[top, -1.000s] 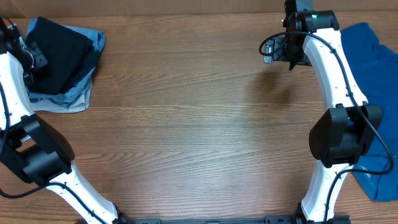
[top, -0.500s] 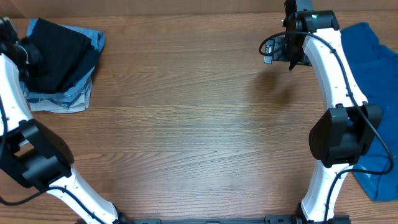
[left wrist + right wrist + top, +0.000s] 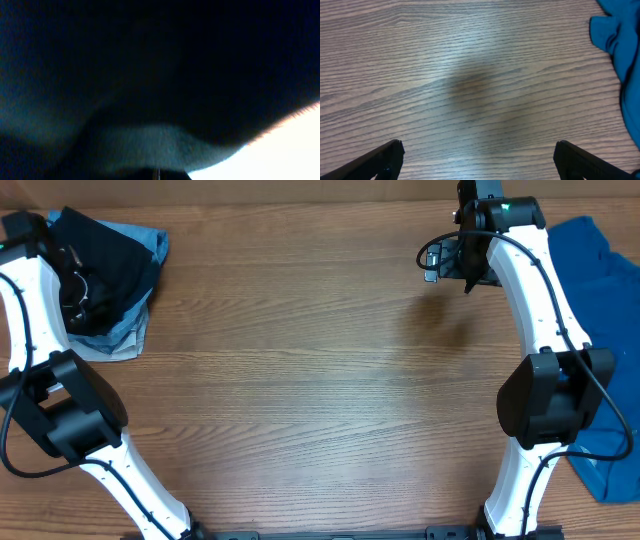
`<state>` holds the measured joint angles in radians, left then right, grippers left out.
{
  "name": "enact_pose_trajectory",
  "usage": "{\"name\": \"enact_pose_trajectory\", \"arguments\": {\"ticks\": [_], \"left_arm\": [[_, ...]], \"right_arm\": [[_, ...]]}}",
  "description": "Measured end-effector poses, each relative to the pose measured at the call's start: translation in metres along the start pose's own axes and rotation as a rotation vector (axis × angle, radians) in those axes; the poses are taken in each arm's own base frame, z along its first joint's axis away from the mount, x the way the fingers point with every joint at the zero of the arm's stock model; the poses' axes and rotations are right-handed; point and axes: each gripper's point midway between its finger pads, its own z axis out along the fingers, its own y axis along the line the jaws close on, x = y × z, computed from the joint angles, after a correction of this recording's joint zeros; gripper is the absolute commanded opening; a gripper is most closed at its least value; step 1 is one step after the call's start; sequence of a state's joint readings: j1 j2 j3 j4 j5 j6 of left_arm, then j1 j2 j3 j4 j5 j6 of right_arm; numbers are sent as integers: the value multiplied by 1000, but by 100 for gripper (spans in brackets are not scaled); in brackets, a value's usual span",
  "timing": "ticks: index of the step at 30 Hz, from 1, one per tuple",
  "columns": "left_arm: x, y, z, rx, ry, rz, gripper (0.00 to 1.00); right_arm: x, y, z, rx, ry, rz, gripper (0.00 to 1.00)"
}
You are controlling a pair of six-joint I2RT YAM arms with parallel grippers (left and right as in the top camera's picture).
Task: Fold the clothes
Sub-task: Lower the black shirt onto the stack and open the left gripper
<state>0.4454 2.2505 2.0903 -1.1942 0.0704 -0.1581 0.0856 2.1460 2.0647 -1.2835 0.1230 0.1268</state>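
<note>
A dark navy garment [image 3: 112, 252] lies on a light blue garment [image 3: 128, 332] in a folded stack at the table's far left corner. My left gripper [image 3: 78, 284] is down on this stack. The left wrist view is filled by dark cloth [image 3: 150, 60] with a paler blue-grey fold [image 3: 150, 145], and its fingers are hidden. A crumpled bright blue garment [image 3: 608, 310] lies at the right edge and shows in the right wrist view [image 3: 620, 40]. My right gripper [image 3: 450, 260] [image 3: 480, 160] is open and empty over bare wood, left of the blue garment.
The wooden table [image 3: 320, 380] spans the view between the two piles. The right arm's body [image 3: 555, 395] stands beside the blue garment, which runs off the right edge.
My left gripper has moved from the table's left edge rightward and down onto the dark stack. The right arm has not moved.
</note>
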Motion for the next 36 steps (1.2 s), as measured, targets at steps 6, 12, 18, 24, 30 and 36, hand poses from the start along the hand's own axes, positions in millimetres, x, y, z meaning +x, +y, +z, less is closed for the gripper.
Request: {"name": "enact_pose_trajectory", "arguments": {"ticks": [6, 12, 18, 24, 30, 36], "left_arm": [[-15, -15, -21, 52, -51, 12, 4], [-40, -5, -140, -20, -321, -27, 4], [-39, 28, -139, -167, -320, -95, 4], [-37, 48, -95, -213, -219, -120, 4], [-40, 60, -82, -268, -213, -151, 4], [-48, 78, -78, -294, -246, -202, 4]], "right_arm": [[0, 0, 0, 0, 0, 0, 100], [0, 0, 0, 1, 0, 0, 100], [0, 0, 0, 0, -1, 0, 100], [0, 0, 0, 0, 0, 0, 100], [0, 0, 0, 0, 0, 0, 100], [0, 0, 0, 0, 0, 0, 100]]}}
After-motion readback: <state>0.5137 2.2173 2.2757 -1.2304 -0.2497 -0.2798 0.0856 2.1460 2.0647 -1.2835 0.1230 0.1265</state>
